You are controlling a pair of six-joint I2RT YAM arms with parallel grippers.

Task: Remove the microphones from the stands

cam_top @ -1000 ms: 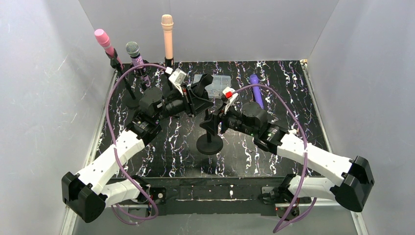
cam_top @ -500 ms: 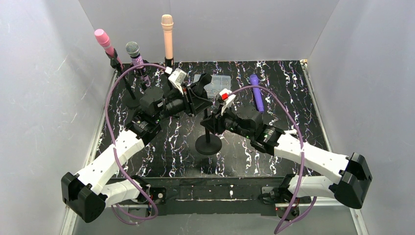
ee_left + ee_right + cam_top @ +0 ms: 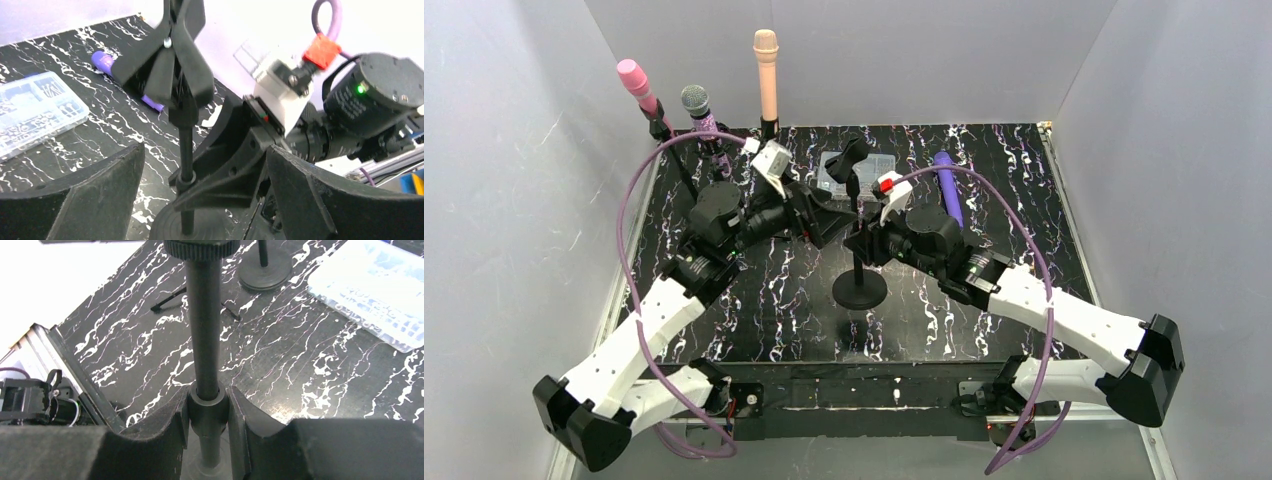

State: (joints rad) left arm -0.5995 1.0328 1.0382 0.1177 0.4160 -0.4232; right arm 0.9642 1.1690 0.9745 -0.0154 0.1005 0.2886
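Note:
The black stand [image 3: 856, 232] rises upright from its round base [image 3: 860, 290] at mid-table, and its clip [image 3: 851, 160] holds nothing. A purple microphone [image 3: 946, 187] lies flat on the table at the back right, apart from the stand. My right gripper [image 3: 861, 246] is shut on the stand's pole [image 3: 204, 330], with its pads [image 3: 235, 415] pressed on a collar low on the pole. My left gripper [image 3: 827, 218] stands open just left of the pole, its jaws wide and touching nothing. The left wrist view shows the clip [image 3: 175, 55] and the microphone [image 3: 104, 61] behind it.
Pink [image 3: 634, 78], grey-headed [image 3: 696, 102] and peach [image 3: 766, 60] microphones stand in their own stands at the back left. A clear plastic box [image 3: 879, 165] lies behind the stand. White walls close in the table on three sides.
My left gripper has opened, let go of the stand's clip and drawn back to the left. The right gripper has closed on the pole. The stand has stayed upright.

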